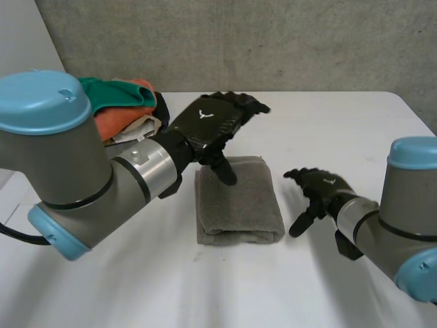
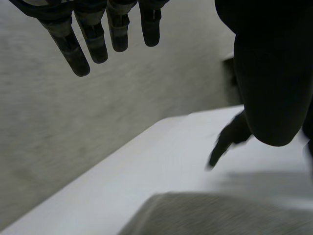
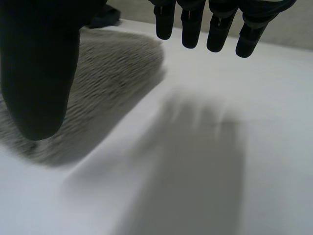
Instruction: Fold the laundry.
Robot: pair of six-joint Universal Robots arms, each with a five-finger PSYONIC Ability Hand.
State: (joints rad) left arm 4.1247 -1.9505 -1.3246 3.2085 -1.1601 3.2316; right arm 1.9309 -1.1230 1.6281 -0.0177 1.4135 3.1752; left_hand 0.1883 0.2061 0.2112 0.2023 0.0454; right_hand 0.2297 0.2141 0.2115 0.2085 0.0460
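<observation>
A grey towel (image 1: 237, 198), folded into a thick rectangle, lies in the middle of the white table (image 1: 341, 130). My left hand (image 1: 212, 123) hovers above the towel's far edge, open, fingers straight and thumb pointing down, holding nothing. In the left wrist view the towel (image 2: 220, 215) lies below the palm (image 2: 274, 68), with the right hand's finger (image 2: 230, 139) beyond. My right hand (image 1: 319, 191) is open just right of the towel, low over the table. In the right wrist view its fingers (image 3: 215, 24) are straight and the towel (image 3: 117, 73) lies beside its thumb.
A heap of laundry (image 1: 123, 109), orange, green and white pieces, sits at the table's far left behind my left arm. A grey wall stands behind the table's far edge. Bare table stretches to the right and in front of the towel.
</observation>
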